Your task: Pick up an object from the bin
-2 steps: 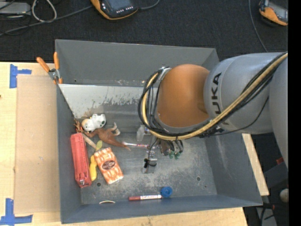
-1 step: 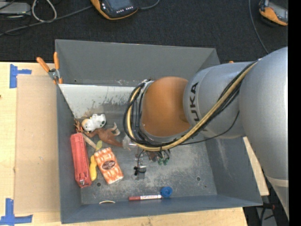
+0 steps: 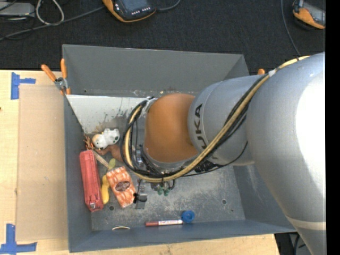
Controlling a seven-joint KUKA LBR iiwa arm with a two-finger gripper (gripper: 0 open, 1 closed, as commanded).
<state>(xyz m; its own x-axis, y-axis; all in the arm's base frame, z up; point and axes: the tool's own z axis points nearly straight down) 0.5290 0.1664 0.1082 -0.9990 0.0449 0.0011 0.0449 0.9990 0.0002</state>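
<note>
One piece of writing can be read: black letters "UKA" run up the silver robot arm (image 3: pixel 223 126), with the start of the word turned out of sight. The thin red-and-white pen (image 3: pixel 164 223) near the bin's front wall carries a label too small to read.

The orange wrist cover (image 3: pixel 167 126) hangs over the middle of the grey metal bin (image 3: pixel 154 68), ringed by black and yellow cable loops (image 3: pixel 130 142). Below it the dark gripper (image 3: pixel 141 195) sits low over the bin floor, just beside the right edge of the orange-and-white patterned block with a round dial on top (image 3: pixel 121 186). I cannot tell whether the gripper is spread or closed.

That block lies at the left of the floor in a loose cluster. A small yellow piece (image 3: pixel 104 191) touches its left side, and a long flat red bar (image 3: pixel 91 180) lies beyond that along the left wall. A small white toy figure (image 3: pixel 106 138) and a brown lump (image 3: pixel 114 150) sit farther back. A round blue cap (image 3: pixel 187 215) lies at the pen's right end, and a thin white ring (image 3: pixel 121 228) lies by the front wall.

The bin floor is dull grey, scuffed and speckled with grit. Beyond the bin the ground is black, with loose grey cords (image 3: pixel 48 7) and an orange-and-black handheld controller with a dark screen (image 3: pixel 127 4).
</note>
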